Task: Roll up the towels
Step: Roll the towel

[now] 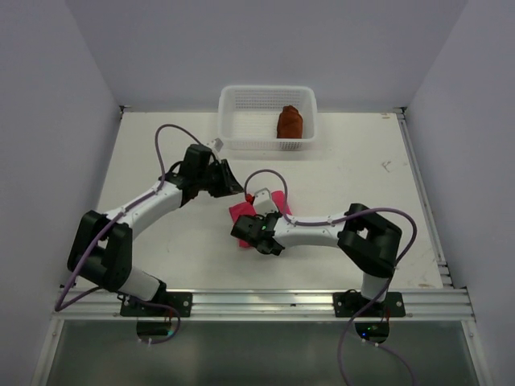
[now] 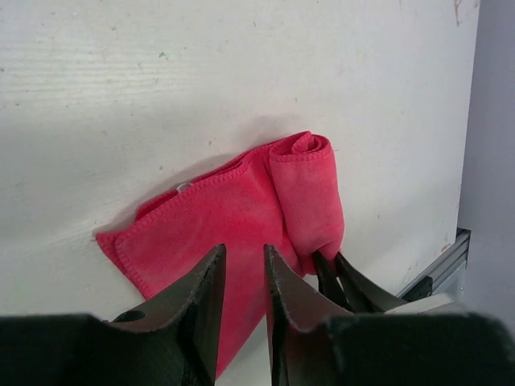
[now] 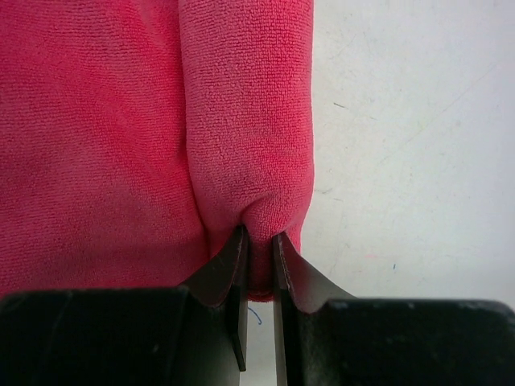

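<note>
Pink towel (image 2: 233,217), half rolled, mid-bench: right gripper (image 3: 259,241) pinches roll end; left gripper (image 2: 243,256) narrowly parted, empty, beside; rust-brown towel (image 1: 290,122) in basket (image 1: 265,90) at far edge

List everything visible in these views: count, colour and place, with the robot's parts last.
pink towel: one, bright pink, on the table near the middle, rolled along one edge only
rust-brown towel: one, rust-brown, rolled, inside the basket towards its right side
basket: one, white mesh, at the far edge of the table
table: one, white
rail: one, silver, along the near edge of the table
cables: two, purple, one along each arm
left gripper: one, black, jaws slightly apart, empty, beside the pink towel
right gripper: one, black, pinching the end of the pink towel's roll
</note>
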Robot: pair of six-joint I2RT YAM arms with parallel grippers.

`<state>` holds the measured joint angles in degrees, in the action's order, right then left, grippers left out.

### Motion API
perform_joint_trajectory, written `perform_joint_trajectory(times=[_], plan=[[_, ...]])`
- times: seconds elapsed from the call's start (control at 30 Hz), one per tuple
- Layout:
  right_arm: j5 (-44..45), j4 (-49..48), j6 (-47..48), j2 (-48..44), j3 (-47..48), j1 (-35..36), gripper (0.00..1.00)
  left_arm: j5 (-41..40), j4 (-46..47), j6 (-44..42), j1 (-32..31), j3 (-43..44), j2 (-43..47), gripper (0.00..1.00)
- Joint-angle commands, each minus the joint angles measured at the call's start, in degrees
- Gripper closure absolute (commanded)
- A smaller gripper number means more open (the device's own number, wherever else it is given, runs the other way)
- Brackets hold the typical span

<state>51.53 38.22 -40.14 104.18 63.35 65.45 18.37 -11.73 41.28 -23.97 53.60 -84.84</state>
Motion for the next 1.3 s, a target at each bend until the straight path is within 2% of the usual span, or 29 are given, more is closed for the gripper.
perform_joint_trajectory(times=[0.0,0.37,0.83,0.87,1.1,1.27], plan=[[4.4,4.1,1.5,2.6,3.1,1.8,1.0,4.1,3.9,-0.3,0.6,3.5,-1.8,0.71],[6.9,11.5,7.2,14.6,12.4,5.1,1.0,12.6,9.9,-1.2,0.5,5.1,-7.0,0.71],[6.2,12.3,12.5,19.2,14.7,6.1,1.0,15.8,10.8,-2.0,-4.4,8.6,-11.7,0.72],[6.1,12.3,12.7,19.4,14.9,6.1,1.0,16.2,12.8,-1.8,-4.7,8.7,-12.1,0.72],[5.1,12.1,13.2,21.1,15.6,6.1,1.0,20.0,14.1,-2.3,-6.5,9.1,-16.1,0.72],[4.6,11.9,13.1,22.0,15.7,6.1,1.0,19.6,14.1,-3.3,-7.1,8.4,-19.3,0.72]])
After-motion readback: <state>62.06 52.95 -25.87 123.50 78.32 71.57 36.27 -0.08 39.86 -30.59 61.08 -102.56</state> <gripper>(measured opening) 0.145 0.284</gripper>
